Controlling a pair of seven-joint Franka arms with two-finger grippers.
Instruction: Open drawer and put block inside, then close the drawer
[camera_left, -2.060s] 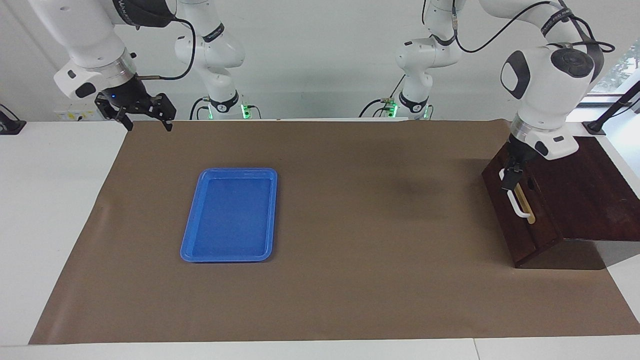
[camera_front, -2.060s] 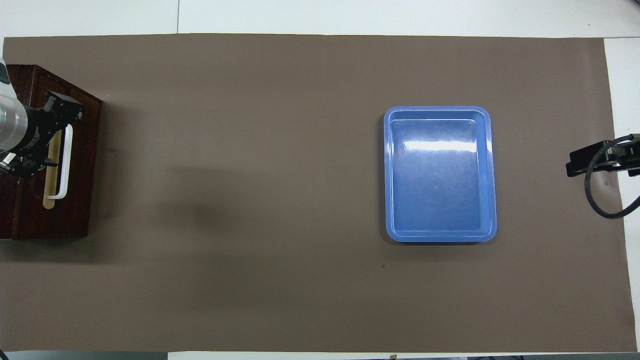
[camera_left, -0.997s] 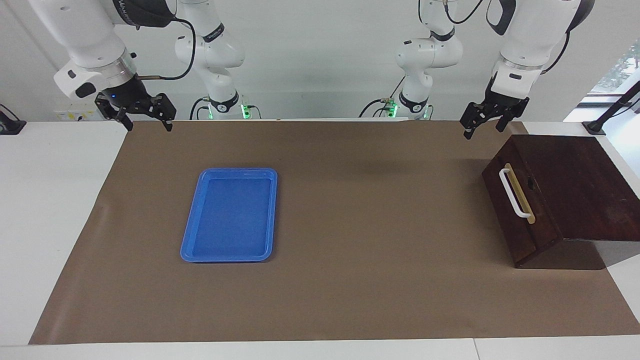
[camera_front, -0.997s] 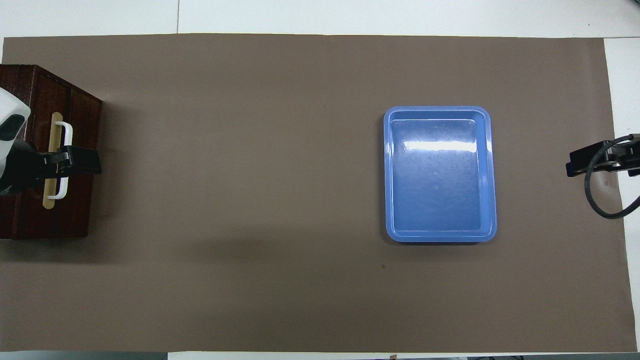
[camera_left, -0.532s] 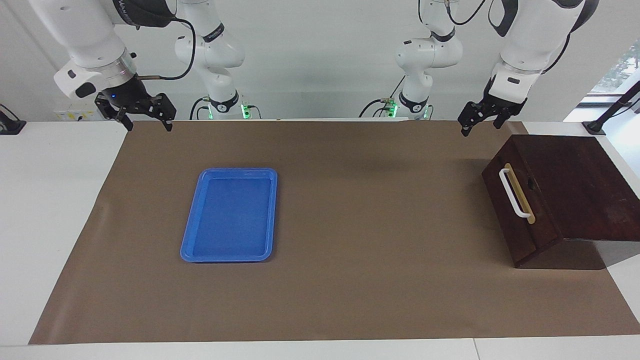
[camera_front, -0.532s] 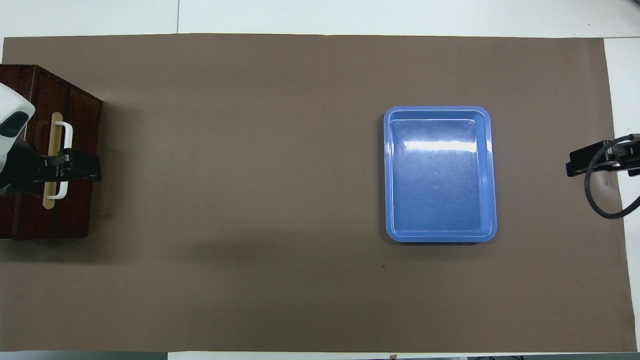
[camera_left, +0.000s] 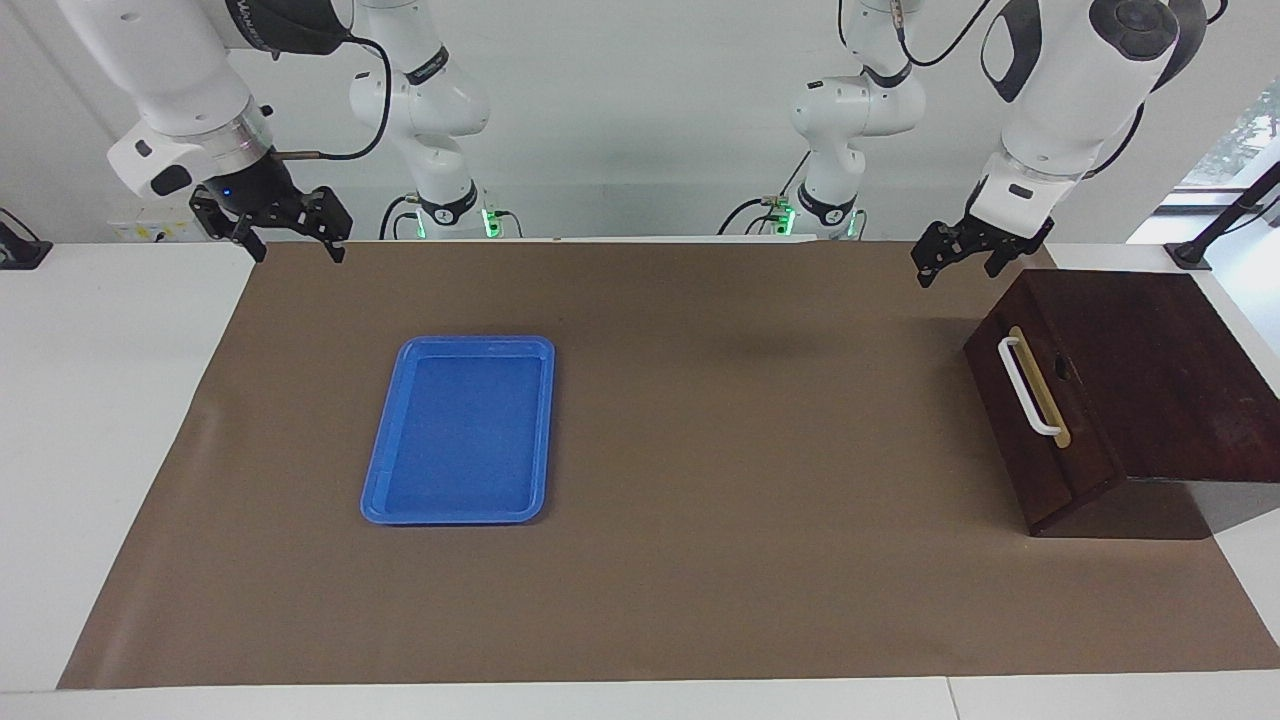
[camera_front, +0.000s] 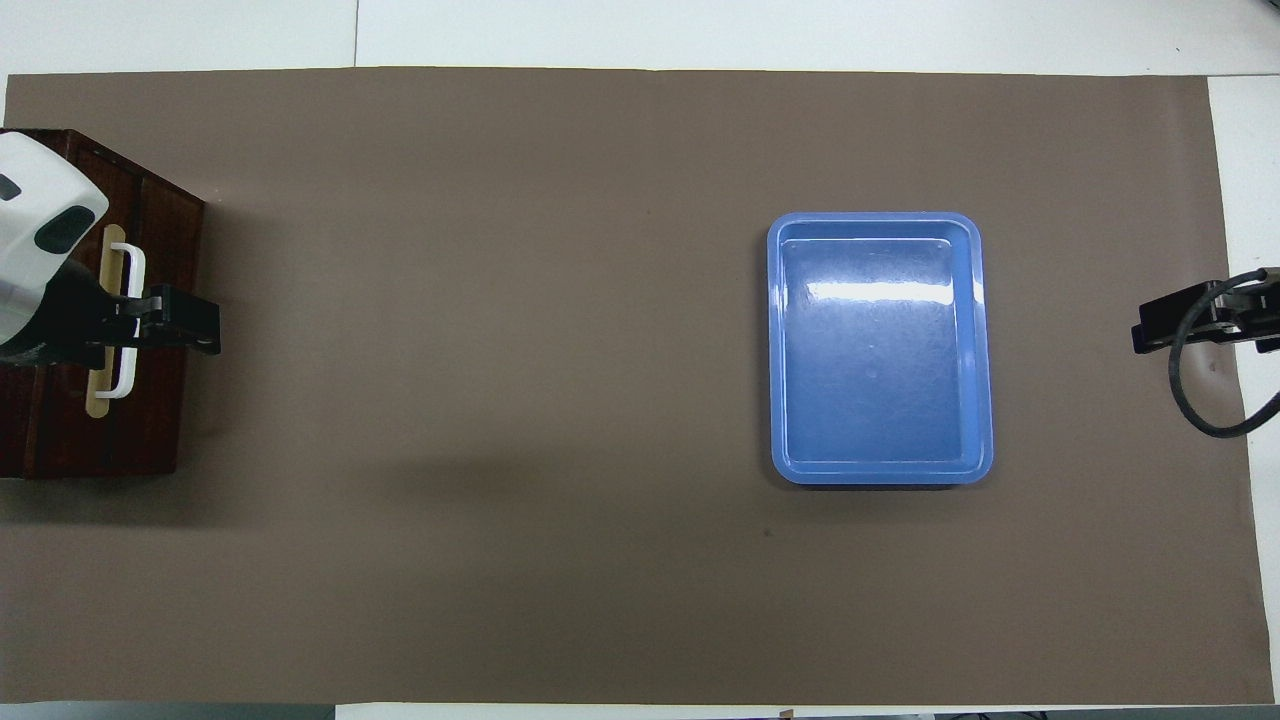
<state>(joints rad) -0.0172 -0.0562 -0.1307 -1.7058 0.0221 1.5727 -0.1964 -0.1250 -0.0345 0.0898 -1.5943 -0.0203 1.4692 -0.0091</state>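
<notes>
- Since two seconds ago, the left gripper (camera_left: 962, 254) has let go of the white bar handle (camera_left: 1028, 388) and risen; it now hangs over the brown paper mat (camera_left: 700, 420) beside the dark brown wooden box (camera_left: 1150, 380), jaws apart and empty.
- That box's single drawer (camera_left: 1040, 420) sits flush and shut at the left arm's end of the counter (camera_left: 100, 400), so opening looks either finished with or not yet begun.
- No small yellow block shows anywhere; the blue rectangular plastic tray (camera_left: 462, 430) lies bare.
- Waiting, the right gripper (camera_left: 290, 232) hovers over the mat's end farthest from the box, jaws spread and holding nothing.
</notes>
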